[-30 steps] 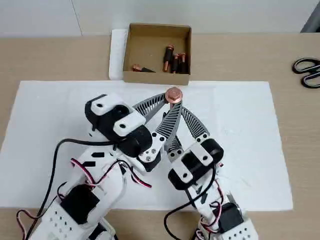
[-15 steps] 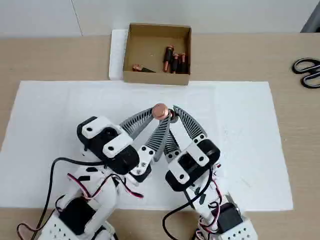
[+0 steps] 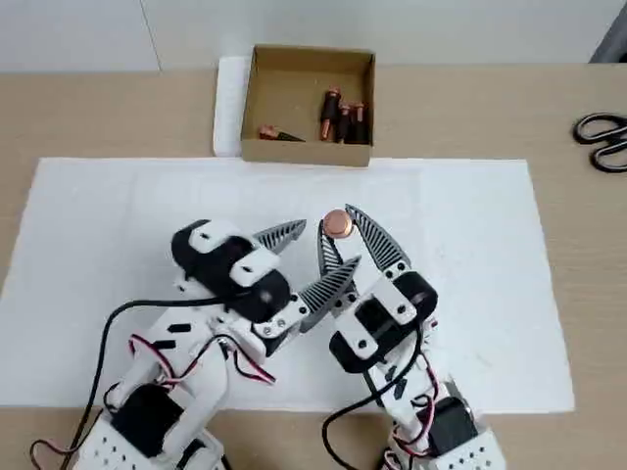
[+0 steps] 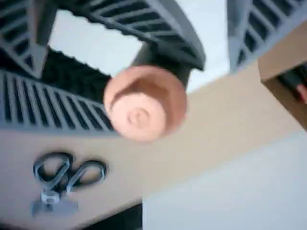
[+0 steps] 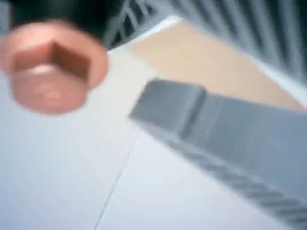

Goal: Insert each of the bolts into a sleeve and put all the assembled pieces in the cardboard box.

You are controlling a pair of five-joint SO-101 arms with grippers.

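Observation:
A copper-headed bolt (image 3: 337,224) sitting in a black sleeve is held above the white sheet, with my right gripper (image 3: 338,216) shut on it. The bolt's head (image 5: 50,67) is close in the right wrist view, and it also faces the left wrist camera as a copper disc (image 4: 144,103). My left gripper (image 3: 329,246) is open, its fingers spread on either side of the right gripper's fingers without touching the bolt. The cardboard box (image 3: 306,152) stands at the back, with several assembled pieces (image 3: 343,116) lying inside.
A white paper sheet (image 3: 118,225) covers the middle of the wooden table. Scissors (image 3: 602,140) lie at the far right edge. Both arms crowd the near centre, so free room lies on the sheet to the left and right.
The left gripper drew back a little from the box toward the near side. The left gripper let go of the bolt and opened; the right gripper keeps the piece.

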